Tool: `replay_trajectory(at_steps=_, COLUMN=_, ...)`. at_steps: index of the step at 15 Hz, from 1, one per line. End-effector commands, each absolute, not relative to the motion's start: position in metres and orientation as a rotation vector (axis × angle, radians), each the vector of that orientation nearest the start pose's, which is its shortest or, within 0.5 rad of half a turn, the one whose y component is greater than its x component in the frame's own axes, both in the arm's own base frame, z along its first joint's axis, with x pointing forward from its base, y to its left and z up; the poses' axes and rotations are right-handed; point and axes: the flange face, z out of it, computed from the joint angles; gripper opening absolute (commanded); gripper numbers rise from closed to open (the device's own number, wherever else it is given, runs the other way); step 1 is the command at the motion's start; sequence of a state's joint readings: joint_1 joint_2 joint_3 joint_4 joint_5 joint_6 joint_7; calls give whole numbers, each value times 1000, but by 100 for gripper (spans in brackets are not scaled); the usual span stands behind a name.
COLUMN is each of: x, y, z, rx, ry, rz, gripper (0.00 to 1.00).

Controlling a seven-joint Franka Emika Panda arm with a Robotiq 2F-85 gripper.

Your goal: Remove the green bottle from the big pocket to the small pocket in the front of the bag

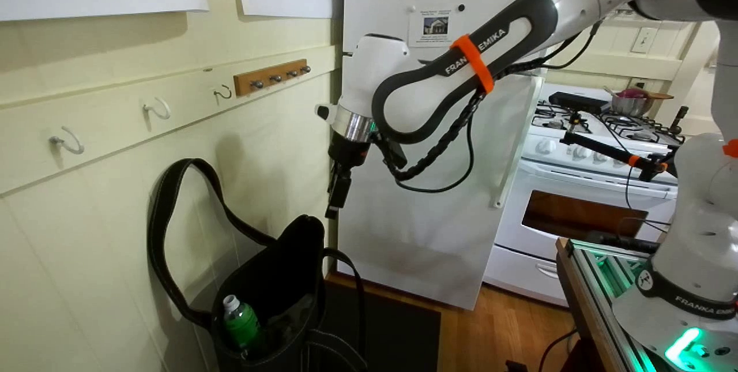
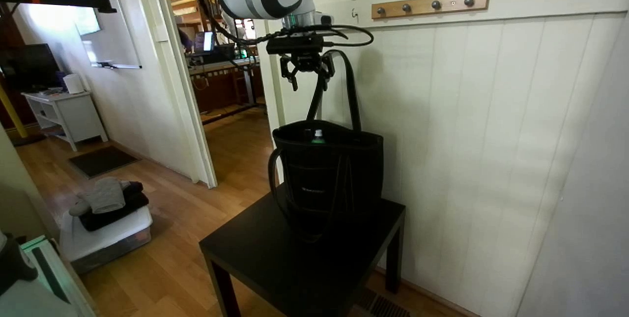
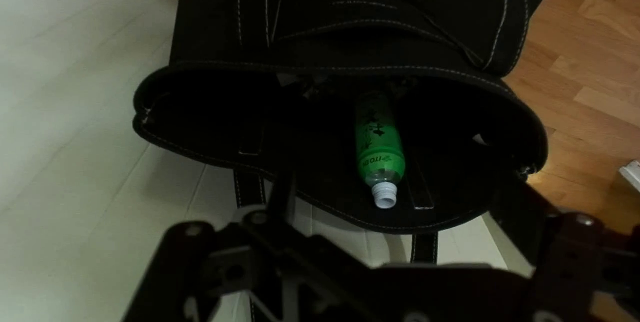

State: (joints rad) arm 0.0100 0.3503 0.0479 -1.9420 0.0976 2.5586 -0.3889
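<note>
The green bottle, with a white neck, stands tilted inside the big pocket of the black bag. It shows in both exterior views (image 1: 242, 324) (image 2: 318, 138) and in the wrist view (image 3: 380, 142); its lower part is hidden in the bag. The black bag (image 2: 363, 174) stands upright on a small table, its big opening facing up, and also shows in the wrist view (image 3: 210, 32). The small front pocket (image 3: 350, 12) has a slightly gaping edge. My gripper is open and empty above the bag, apart from the bottle, in both exterior views (image 1: 332, 210) (image 2: 310, 83) and the wrist view (image 3: 402, 184).
The bag's back handle (image 2: 351, 88) stands up close to the gripper; the front handle (image 2: 275, 179) hangs down. The bag stands on a black table (image 2: 295, 263) against a pale wall (image 2: 491, 135). Wall hooks (image 1: 155, 108), a knob rack (image 1: 274, 76) and a fridge (image 1: 421, 233) are nearby.
</note>
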Motion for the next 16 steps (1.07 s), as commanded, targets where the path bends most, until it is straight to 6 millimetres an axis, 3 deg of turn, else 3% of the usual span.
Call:
replay_trajectory(at_steps=1, x=676, y=43, z=307, rx=-2980, ry=-393, rz=-503, gripper=100)
replay_trajectory(at_steps=5, x=695, y=61, z=286, rx=-2935, ry=-320, rz=-482, gripper=100)
replay_trajectory(at_steps=6, x=682, y=55, z=297, rx=-2973, ry=-373, rz=-491, gripper=100)
replay_trajectory(at_steps=12, x=685, y=56, z=296, rx=-2970, ry=-374, rz=-495, gripper=100)
replay_trajectory(at_steps=16, x=694, y=61, z=268, rx=-2961, ry=-361, rz=-415, gripper=100)
